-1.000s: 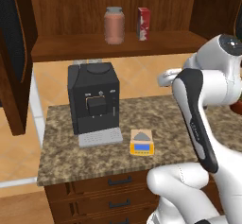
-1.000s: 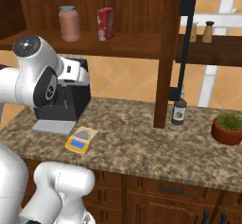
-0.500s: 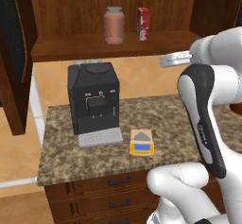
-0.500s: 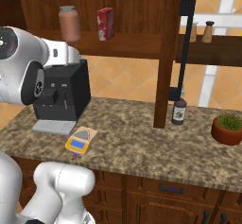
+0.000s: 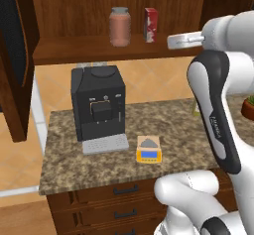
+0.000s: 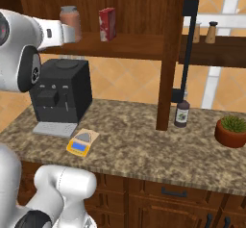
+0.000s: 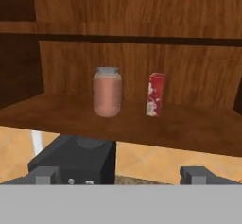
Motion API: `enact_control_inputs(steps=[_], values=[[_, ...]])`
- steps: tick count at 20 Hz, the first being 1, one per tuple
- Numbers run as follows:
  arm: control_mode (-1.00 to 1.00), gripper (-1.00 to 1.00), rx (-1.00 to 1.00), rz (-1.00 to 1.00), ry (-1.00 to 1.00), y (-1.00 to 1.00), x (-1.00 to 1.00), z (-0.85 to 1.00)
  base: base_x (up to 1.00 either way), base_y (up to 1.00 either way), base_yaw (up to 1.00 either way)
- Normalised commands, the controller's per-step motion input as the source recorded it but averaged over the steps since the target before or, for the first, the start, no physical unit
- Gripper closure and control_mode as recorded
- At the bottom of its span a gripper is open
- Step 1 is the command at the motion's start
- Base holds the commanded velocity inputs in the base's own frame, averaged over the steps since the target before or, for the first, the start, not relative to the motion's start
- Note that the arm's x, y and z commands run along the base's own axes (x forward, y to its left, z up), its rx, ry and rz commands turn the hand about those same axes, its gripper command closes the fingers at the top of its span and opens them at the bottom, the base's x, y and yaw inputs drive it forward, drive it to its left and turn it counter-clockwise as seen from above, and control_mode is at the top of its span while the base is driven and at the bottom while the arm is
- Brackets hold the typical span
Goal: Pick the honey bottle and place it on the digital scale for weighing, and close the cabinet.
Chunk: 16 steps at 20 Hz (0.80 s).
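Observation:
The honey bottle (image 5: 119,26) (image 7: 107,91), a reddish-brown jar with a grey lid, stands upright on the shelf of the open cabinet (image 5: 74,50), left of a red-and-white carton (image 7: 156,94). In the right base view the jar (image 6: 70,16) is partly covered by my hand. My gripper (image 5: 171,41) (image 6: 76,32) (image 7: 120,175) is open and empty, held at shelf height in front of the shelf, short of the jar and pointing at it. The yellow digital scale (image 5: 149,149) (image 6: 82,143) lies on the counter with nothing on it. The cabinet door (image 6: 175,54) stands open.
A black coffee machine (image 5: 98,105) (image 6: 60,95) stands on the granite counter left of the scale, under the shelf. A dark bottle (image 6: 182,114) and a potted plant (image 6: 231,131) sit at the counter's right. The other open door (image 5: 12,55) hangs at the far left.
My arm has risen and the hand has swung up to shelf level, toward the jar. The jar, carton and scale have not moved.

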Motion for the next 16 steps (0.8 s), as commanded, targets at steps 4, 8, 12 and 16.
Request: enact_control_inputs(steps=[4,8,12,16], values=[[-1.0,-1.0,0.02,0.03,-0.08,0.16,0.13,0.13,0.0,0.0,0.0],[-1.0,-1.0,0.0,0.0,-0.15,0.06,0.6,0.03,0.0,0.0,0.0],[-1.0,-1.0,0.0,0.0,-0.18,0.05,0.63,0.19,0.0,0.0,0.0],[-1.0,-1.0,0.0,0.0,-0.1,0.27,0.62,0.04,0.0,0.0,0.0]])
